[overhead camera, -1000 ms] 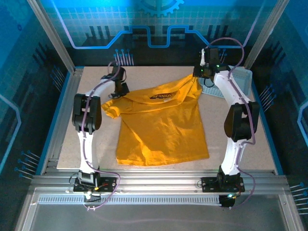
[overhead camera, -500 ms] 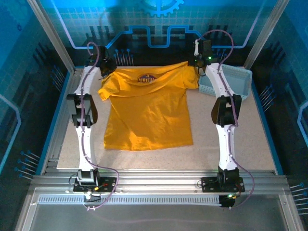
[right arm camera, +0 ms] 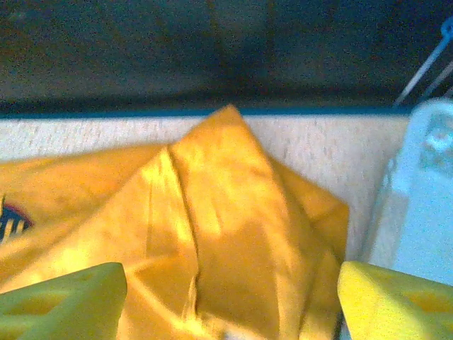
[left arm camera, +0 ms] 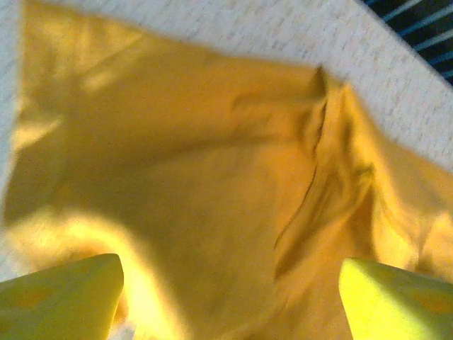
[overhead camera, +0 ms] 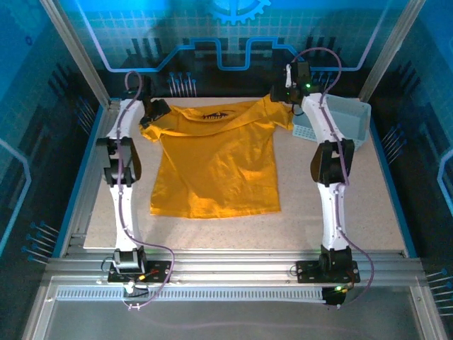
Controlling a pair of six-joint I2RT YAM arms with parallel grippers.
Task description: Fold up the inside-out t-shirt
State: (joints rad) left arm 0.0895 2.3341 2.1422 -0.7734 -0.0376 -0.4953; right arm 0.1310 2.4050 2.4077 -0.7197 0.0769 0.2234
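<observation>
The mustard-yellow inside-out t-shirt (overhead camera: 216, 163) lies spread on the table, collar and dark print toward the far edge, hem toward the arms. My left gripper (overhead camera: 154, 112) hovers over its left shoulder and sleeve, jaws wide apart. In the left wrist view the shirt fabric (left arm camera: 212, 177) lies below the left gripper (left arm camera: 230, 301), untouched by either finger. My right gripper (overhead camera: 282, 94) is open above the right shoulder. In the right wrist view the creased sleeve (right arm camera: 233, 234) sits under the right gripper (right arm camera: 230, 304), free of both fingers.
A pale grey perforated basket (overhead camera: 343, 120) stands at the far right corner, close to the right sleeve and seen as a pale wall (right arm camera: 428, 198) beside my right finger. The table's far edge (right arm camera: 212, 112) runs just beyond the shirt.
Both grippers have opened and let go of the shirt's shoulders. The shirt, held up and stretched toward the far edge before, now lies flat on the table.
</observation>
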